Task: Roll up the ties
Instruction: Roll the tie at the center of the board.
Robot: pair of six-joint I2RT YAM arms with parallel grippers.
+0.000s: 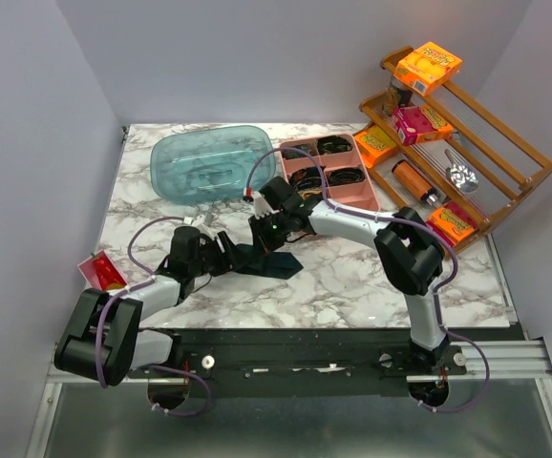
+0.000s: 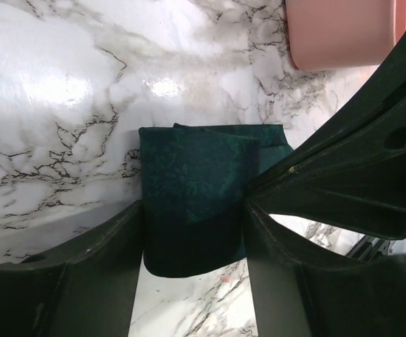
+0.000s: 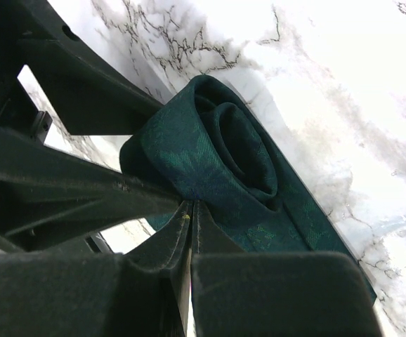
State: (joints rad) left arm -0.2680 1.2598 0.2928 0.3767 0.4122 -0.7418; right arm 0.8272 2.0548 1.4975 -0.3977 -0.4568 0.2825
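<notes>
Surface: white marble table (image 1: 352,277) with grey veins, plain grey walls behind it.
Tie: teal tie (image 1: 274,260) lies mid-table, near the front of the pink tray; one end is wound into a coil (image 3: 234,151), the rest runs out from under it as a flat strip (the spiral shows best in the right wrist view).
Left gripper: left gripper (image 2: 192,232) straddles the coil from the left, fingers (image 2: 97,274) set wide with their inner faces against the roll's two edges.
Right gripper: right gripper (image 3: 192,207) comes down from the far side, fingers pressed together, tips at the coil's outer wrap; whether fabric is caught between them I cannot tell.
Tray: pink tray (image 1: 364,172), divided, with dark coiled ties (image 1: 333,145) in its compartments.
Tub: clear teal tub (image 1: 209,162) to the left of the tray, touching or just beside it.
Rack: wooden rack (image 1: 515,176) at the far right, carrying orange and pink boxes.
Packet: red packet (image 1: 102,272) at the table's left edge.
</notes>
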